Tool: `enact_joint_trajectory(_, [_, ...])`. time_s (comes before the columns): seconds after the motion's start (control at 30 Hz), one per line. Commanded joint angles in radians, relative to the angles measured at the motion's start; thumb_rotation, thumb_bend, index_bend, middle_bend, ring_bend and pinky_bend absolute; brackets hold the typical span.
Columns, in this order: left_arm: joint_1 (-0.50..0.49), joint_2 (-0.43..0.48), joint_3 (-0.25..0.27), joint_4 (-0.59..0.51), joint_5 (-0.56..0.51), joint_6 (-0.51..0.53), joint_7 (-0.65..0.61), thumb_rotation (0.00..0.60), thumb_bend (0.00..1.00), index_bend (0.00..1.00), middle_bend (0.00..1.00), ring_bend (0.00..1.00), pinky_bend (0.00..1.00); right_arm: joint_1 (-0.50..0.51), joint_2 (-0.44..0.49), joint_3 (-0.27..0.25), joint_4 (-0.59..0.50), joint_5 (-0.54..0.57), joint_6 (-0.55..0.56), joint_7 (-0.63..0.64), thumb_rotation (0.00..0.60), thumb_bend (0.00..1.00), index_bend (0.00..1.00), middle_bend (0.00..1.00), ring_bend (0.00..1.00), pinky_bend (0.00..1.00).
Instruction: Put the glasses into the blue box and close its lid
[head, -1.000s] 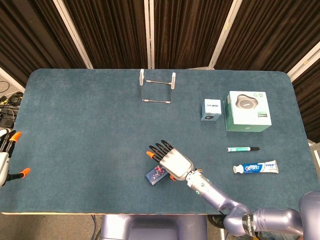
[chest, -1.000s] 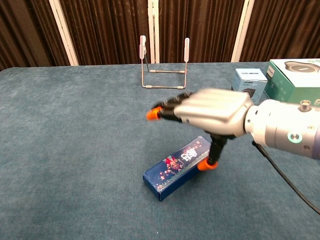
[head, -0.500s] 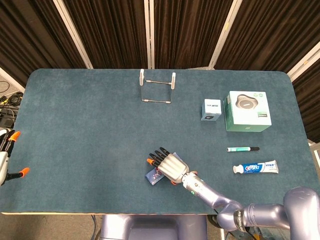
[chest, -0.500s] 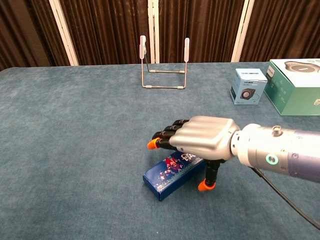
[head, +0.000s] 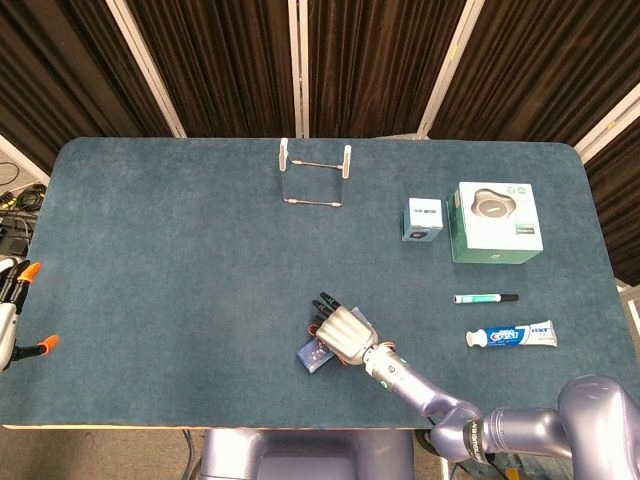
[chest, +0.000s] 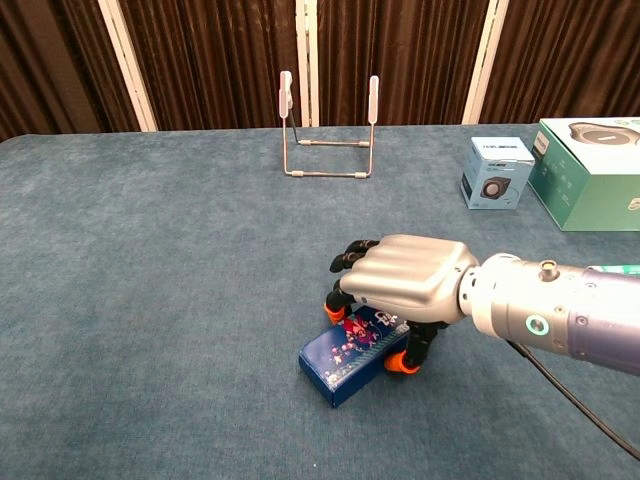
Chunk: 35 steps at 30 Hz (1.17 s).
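The blue box (head: 313, 353) (chest: 345, 360) lies flat near the table's front edge, a long patterned carton with its lid closed. My right hand (head: 343, 333) (chest: 405, 278) sits on top of it. Its fingers curl down over the box's far side and the thumb presses the near side, so the hand grips the box. No glasses show in either view. My left hand (head: 8, 315) hangs off the table's left edge with its fingers apart and nothing in it; the chest view does not show it.
A wire stand (head: 315, 175) (chest: 328, 130) is at the back centre. A small blue carton (head: 424, 220) (chest: 498, 172) and a green box (head: 495, 222) (chest: 590, 170) sit to the right. A pen (head: 486, 298) and a toothpaste tube (head: 510, 335) lie at the front right.
My right hand came down from above the box and curled its fingers around it. The box slid slightly to the right. The left hand stayed still.
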Motion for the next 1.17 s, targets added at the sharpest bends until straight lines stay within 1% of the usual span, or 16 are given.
enact_joint_trajectory(0.03, [0.000,0.000,0.000,-0.001,-0.001,0.000,0.001,0.600,0.00,0.00,0.00,0.00,0.00,-0.004,-0.002,-0.002,0.003,-0.009,0.008,0.009,0.600,0.25,0.43,0.29,0.09,0.00])
enact_joint_trajectory(0.1, [0.000,-0.001,0.000,-0.001,-0.001,-0.001,0.002,0.600,0.00,0.00,0.00,0.00,0.00,-0.006,-0.001,-0.003,0.002,-0.014,0.010,0.017,0.600,0.23,0.34,0.22,0.08,0.00])
enact_joint_trajectory(0.17, [0.000,0.000,0.000,-0.002,-0.001,-0.001,0.002,0.600,0.00,0.00,0.00,0.00,0.00,-0.007,0.005,-0.004,-0.006,-0.014,0.005,0.031,0.600,0.19,0.18,0.08,0.02,0.00])
enact_joint_trajectory(0.23, [0.000,0.001,0.000,-0.003,0.000,0.000,0.001,0.600,0.00,0.00,0.00,0.00,0.00,-0.008,0.017,-0.006,-0.019,-0.014,0.002,0.040,0.600,0.13,0.08,0.01,0.00,0.00])
enact_joint_trajectory(0.3, [0.000,0.002,0.000,-0.004,0.001,0.001,-0.002,0.600,0.00,0.00,0.00,0.00,0.00,-0.019,0.037,-0.004,-0.050,-0.029,0.031,0.042,0.600,0.07,0.03,0.00,0.00,0.00])
enact_joint_trajectory(0.37, [0.002,0.005,0.001,-0.006,0.006,0.006,-0.007,0.600,0.00,0.00,0.00,0.00,0.00,-0.039,0.080,-0.011,-0.100,-0.048,0.068,0.044,0.600,0.01,0.01,0.00,0.00,0.00])
enact_joint_trajectory(0.4, [0.003,0.006,0.001,-0.007,0.008,0.008,-0.010,0.600,0.00,0.00,0.00,0.00,0.00,-0.047,0.098,-0.014,-0.120,-0.056,0.081,0.045,0.600,0.00,0.01,0.00,0.00,0.00])
enact_joint_trajectory(0.53, [0.010,0.013,0.004,-0.015,0.025,0.025,-0.019,0.600,0.00,0.00,0.00,0.00,0.00,-0.094,0.186,-0.034,-0.199,-0.115,0.162,0.069,0.600,0.00,0.00,0.00,0.00,0.00])
enact_joint_trajectory(0.63, [0.018,0.018,0.009,-0.022,0.044,0.045,-0.022,0.600,0.00,0.00,0.00,0.00,0.00,-0.148,0.267,-0.052,-0.238,-0.187,0.257,0.115,0.600,0.00,0.00,0.00,0.00,0.00])
enact_joint_trajectory(0.7, [0.023,0.021,0.013,-0.028,0.060,0.060,-0.023,0.600,0.00,0.00,0.00,0.00,0.00,-0.198,0.326,-0.061,-0.250,-0.236,0.342,0.172,0.600,0.00,0.00,0.00,0.00,0.00])
enact_joint_trajectory(0.8, [0.029,0.025,0.015,-0.034,0.073,0.075,-0.026,0.600,0.00,0.00,0.00,0.00,0.00,-0.248,0.374,-0.068,-0.246,-0.272,0.419,0.251,0.600,0.00,0.00,0.00,0.00,0.00])
enact_joint_trajectory(0.83, [0.033,0.027,0.016,-0.038,0.080,0.084,-0.026,0.600,0.00,0.00,0.00,0.00,0.00,-0.278,0.395,-0.069,-0.235,-0.288,0.466,0.295,0.600,0.00,0.00,0.00,0.00,0.00])
enact_joint_trajectory(0.9, [0.037,0.029,0.020,-0.043,0.092,0.094,-0.026,0.600,0.00,0.00,0.00,0.00,0.00,-0.315,0.417,-0.070,-0.209,-0.305,0.524,0.343,0.600,0.00,0.00,0.00,0.00,0.00])
enact_joint_trajectory(1.0, [0.041,0.030,0.024,-0.046,0.103,0.104,-0.023,0.600,0.00,0.00,0.00,0.00,0.00,-0.351,0.436,-0.072,-0.179,-0.320,0.578,0.383,0.600,0.00,0.00,0.00,0.00,0.00])
enact_joint_trajectory(1.07, [0.047,0.032,0.028,-0.050,0.117,0.117,-0.020,0.600,0.00,0.00,0.00,0.00,0.00,-0.399,0.460,-0.074,-0.138,-0.337,0.647,0.426,0.600,0.00,0.00,0.00,0.00,0.00])
enact_joint_trajectory(1.17, [0.054,0.032,0.030,-0.050,0.129,0.135,-0.015,0.600,0.00,0.00,0.00,0.00,0.00,-0.455,0.483,-0.083,-0.103,-0.350,0.712,0.475,0.600,0.00,0.00,0.00,0.00,0.00])
